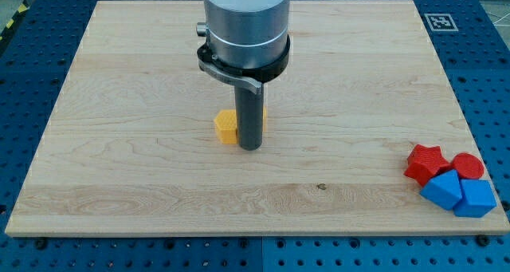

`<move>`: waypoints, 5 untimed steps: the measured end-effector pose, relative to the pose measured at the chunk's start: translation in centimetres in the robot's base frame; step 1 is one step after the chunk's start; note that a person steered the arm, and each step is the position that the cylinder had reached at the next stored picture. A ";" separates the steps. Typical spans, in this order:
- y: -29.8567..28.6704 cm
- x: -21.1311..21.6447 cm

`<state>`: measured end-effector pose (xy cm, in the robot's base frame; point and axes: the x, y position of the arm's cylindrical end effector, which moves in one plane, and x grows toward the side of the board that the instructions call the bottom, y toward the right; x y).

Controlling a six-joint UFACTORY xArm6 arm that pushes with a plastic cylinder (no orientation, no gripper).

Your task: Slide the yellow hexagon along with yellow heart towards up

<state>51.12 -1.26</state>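
Observation:
A yellow block (226,126), which looks like the hexagon, sits on the wooden board (119,104) near the middle. My tip (250,148) rests on the board just to the right of it and slightly toward the view's bottom, touching or nearly touching it. A thin sliver of yellow (262,115) shows on the rod's right side. The rod hides most of it, so I cannot tell if it is the yellow heart.
At the view's bottom right corner of the board lies a cluster: a red star (424,162), a red round block (468,166) and two blue blocks (443,189) (476,198). A marker tag (440,21) sits off the board's top right corner.

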 end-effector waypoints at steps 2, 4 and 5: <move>-1.1 0.8; -7.2 1.6; -7.4 0.2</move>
<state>51.28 -8.65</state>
